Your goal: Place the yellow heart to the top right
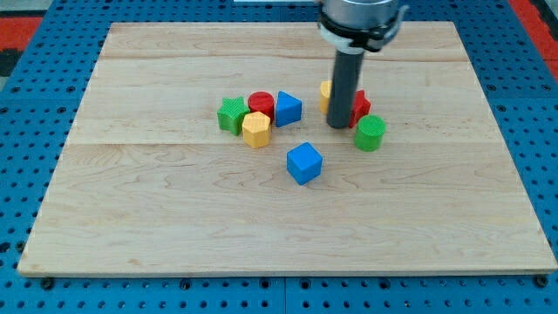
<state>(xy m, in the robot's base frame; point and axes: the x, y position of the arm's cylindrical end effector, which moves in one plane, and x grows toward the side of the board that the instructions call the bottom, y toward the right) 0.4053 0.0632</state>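
The yellow heart (pixel 324 92) lies just right of the board's middle, mostly hidden behind my rod; only its left edge shows. My tip (pixel 338 126) rests on the board directly in front of it, touching or nearly touching a red block (pixel 358 107) whose shape is partly hidden. A green cylinder (pixel 370 133) sits just right of and below the tip.
To the left is a cluster: a green star (pixel 231 114), a red cylinder (pixel 261 102), a yellow hexagon (pixel 256 129) and a blue block (pixel 288 108). A blue cube (pixel 304 163) lies alone below the middle. The wooden board (pixel 174 218) sits on a blue pegboard.
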